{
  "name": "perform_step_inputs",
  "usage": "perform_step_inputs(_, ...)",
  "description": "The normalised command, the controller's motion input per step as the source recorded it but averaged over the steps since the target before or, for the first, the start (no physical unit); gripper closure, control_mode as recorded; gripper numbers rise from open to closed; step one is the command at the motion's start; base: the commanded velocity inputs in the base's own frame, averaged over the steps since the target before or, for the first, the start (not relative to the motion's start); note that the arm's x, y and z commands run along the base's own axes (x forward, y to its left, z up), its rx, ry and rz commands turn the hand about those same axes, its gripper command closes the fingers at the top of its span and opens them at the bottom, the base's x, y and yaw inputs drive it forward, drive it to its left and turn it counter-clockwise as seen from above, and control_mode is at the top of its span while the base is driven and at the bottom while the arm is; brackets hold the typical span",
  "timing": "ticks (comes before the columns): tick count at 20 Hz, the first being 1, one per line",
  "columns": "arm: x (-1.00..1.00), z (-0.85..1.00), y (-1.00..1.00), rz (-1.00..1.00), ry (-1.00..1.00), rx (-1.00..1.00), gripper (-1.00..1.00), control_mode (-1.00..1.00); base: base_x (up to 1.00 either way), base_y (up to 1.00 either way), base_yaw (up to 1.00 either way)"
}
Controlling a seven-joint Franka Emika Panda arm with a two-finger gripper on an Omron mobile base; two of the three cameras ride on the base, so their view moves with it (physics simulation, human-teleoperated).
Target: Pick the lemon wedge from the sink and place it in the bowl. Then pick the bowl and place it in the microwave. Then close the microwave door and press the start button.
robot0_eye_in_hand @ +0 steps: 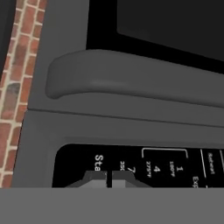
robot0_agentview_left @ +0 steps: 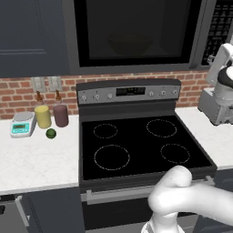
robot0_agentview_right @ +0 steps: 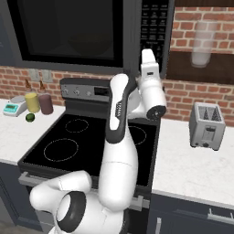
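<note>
The microwave (robot0_agentview_left: pixel 136 34) hangs above the stove with its microwave door (robot0_agentview_right: pixel 68 32) closed. The bowl (robot0_agentview_left: pixel 129 44) shows dimly through the dark window. My gripper (robot0_agentview_right: pixel 147 51) is raised to the button panel (robot0_agentview_right: pixel 153 23) on the microwave's right side, jaws shut with nothing between them. In the hand view the fingertips (robot0_eye_in_hand: pixel 94 178) sit pressed together right at the Start label (robot0_eye_in_hand: pixel 99 162), below the long curved door handle (robot0_eye_in_hand: pixel 131 78). From the left base view the gripper (robot0_agentview_left: pixel 213 57) is at the panel (robot0_agentview_left: pixel 223 25). The lemon wedge and the sink are out of view.
A black stove (robot0_agentview_left: pixel 136 145) lies under the microwave. On the left counter stand a scale (robot0_agentview_left: pixel 22 124), a yellow canister (robot0_agentview_left: pixel 43 116), a maroon canister (robot0_agentview_left: pixel 60 115) and a green lime-like ball (robot0_agentview_left: pixel 51 133). A toaster (robot0_agentview_right: pixel 206 125) is on the right counter.
</note>
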Motion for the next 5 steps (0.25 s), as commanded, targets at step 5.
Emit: perform_step_inputs(5,-0.88,0.00,-0.01,0.00,-0.01,0.00,1.00,-1.00,0.00,0.00,0.00)
